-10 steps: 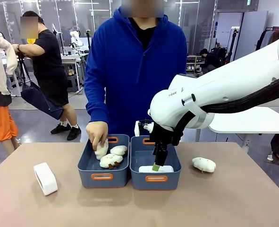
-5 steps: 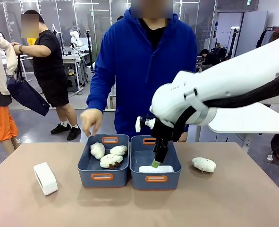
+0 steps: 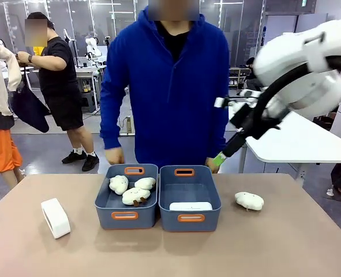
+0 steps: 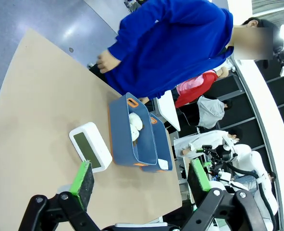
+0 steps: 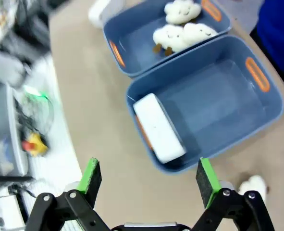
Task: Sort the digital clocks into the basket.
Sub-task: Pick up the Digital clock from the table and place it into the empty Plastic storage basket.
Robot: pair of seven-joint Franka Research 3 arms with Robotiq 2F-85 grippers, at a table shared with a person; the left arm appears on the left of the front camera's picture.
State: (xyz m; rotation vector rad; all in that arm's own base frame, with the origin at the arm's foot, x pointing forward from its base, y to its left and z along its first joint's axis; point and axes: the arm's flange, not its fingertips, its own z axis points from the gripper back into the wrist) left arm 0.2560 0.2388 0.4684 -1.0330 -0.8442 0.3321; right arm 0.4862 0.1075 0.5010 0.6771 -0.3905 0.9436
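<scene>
Front view: one digital clock [image 3: 191, 206] lies in the right-hand basket [image 3: 190, 186]. The other clock [image 3: 55, 217] sits on the table [image 3: 274, 248], at nine o'clock from it.

Left wrist view: the left gripper [image 4: 141, 177] is spread and empty, with the other clock [image 4: 90, 147] at eleven o'clock.

Right wrist view: the right gripper [image 5: 149, 175] is wide and empty. I judge the task half done.
</scene>
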